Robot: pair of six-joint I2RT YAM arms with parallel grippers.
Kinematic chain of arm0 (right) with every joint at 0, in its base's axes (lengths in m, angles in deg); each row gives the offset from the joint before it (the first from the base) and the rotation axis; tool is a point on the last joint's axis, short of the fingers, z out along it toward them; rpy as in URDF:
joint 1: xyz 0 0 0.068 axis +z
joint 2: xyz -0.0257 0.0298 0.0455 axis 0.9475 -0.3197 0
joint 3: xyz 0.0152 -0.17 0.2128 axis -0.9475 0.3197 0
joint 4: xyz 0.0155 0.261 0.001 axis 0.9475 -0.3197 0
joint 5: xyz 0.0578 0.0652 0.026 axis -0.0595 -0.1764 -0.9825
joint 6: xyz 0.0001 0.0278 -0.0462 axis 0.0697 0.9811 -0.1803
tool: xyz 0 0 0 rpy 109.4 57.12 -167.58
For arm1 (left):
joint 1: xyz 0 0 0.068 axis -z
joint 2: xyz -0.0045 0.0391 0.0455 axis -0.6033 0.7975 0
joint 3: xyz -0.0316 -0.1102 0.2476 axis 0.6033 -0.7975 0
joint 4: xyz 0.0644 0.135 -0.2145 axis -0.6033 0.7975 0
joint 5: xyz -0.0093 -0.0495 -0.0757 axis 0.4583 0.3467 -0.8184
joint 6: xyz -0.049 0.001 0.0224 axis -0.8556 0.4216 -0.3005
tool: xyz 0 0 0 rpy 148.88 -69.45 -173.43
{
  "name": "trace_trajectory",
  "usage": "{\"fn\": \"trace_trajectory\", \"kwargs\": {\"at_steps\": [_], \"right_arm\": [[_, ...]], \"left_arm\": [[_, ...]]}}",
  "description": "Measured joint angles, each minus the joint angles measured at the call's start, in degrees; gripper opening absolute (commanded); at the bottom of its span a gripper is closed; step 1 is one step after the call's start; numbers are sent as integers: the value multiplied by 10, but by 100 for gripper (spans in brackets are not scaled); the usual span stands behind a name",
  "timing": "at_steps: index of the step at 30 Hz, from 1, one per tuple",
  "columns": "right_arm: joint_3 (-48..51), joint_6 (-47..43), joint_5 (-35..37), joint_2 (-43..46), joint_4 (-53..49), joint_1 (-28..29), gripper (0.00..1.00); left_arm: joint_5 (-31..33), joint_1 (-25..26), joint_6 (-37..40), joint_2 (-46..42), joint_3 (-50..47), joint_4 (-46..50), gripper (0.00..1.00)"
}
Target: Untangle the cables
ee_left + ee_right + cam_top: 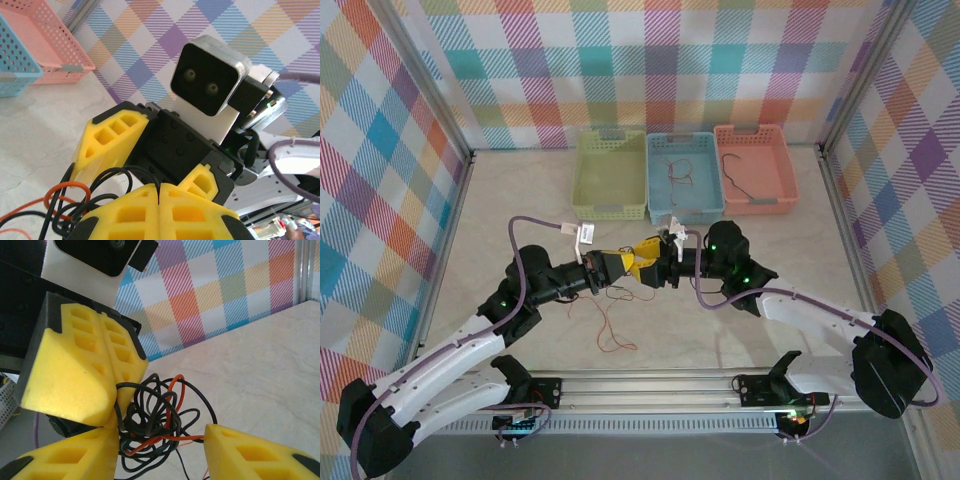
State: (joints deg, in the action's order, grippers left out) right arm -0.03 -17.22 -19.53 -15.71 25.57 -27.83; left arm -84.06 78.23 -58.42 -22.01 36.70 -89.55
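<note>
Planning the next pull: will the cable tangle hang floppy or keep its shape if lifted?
Probably floppy: the cable tangle curls in loose loops. Likely light: thin strands hang from the shut left tool. Crossed strands may snag.

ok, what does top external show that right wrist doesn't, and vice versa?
Top external: green basket, blue basket and pink basket at the back, and a red strand trailing on the table. Right wrist: the knot of black and red-orange cables close up, between the parted fingers of the right gripper. Both: left gripper shut on the cables.
</note>
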Motion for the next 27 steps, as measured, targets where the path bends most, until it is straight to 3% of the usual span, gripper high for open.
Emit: {"fn": "trace_trajectory", "kwargs": {"at_steps": [7, 14, 17, 27], "right_arm": [[0, 31, -33, 0, 44, 2, 47], [0, 35, -43, 4, 58, 4, 10], [4, 23, -32, 17, 48, 4, 0], [76, -42, 27, 143, 5, -3, 0]], "left_arm": [[0, 17, -25, 2, 0, -50, 0], [6, 20, -26, -1, 1, -60, 0], [12, 23, -21, -20, 2, -39, 0], [88, 31, 37, -102, 18, 120, 0]]}}
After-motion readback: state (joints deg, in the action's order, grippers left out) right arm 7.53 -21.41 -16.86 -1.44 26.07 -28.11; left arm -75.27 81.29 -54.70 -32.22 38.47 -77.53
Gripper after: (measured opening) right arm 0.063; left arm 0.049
